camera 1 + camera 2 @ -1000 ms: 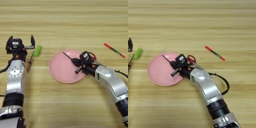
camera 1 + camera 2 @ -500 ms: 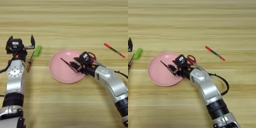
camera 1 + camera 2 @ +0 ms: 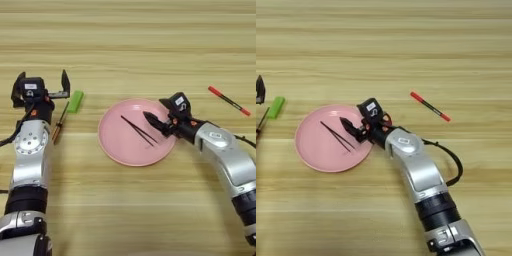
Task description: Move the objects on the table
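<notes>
Black tweezers (image 3: 139, 130) are lying inside the pink plate (image 3: 112, 145) on the desk (image 3: 128, 45). Right gripper (image 3: 159, 119), fingers spread, is being held over the plate's right rim. Left gripper (image 3: 43, 85), fingers spread, is hovering beside a green block (image 3: 75, 101) and screwdriver (image 3: 59, 123). Red-ended pen (image 3: 229, 100) is lying far right.

1. Left arm (image 3: 30, 165), at the left edge of the frame: silver-grey rounded shell segments, a round disc joint cover, black bands between segments.
2. Left two-finger black gripper (image 3: 42, 87): black block body bearing a small white label, with a thin black cable looping beside it.
3. Right arm (image 3: 416, 172), lower right: silver shells, black wrist collar, looping black cable.
4. Right two-finger black gripper (image 3: 161, 115): white sticker, red detail at the wrist.
</notes>
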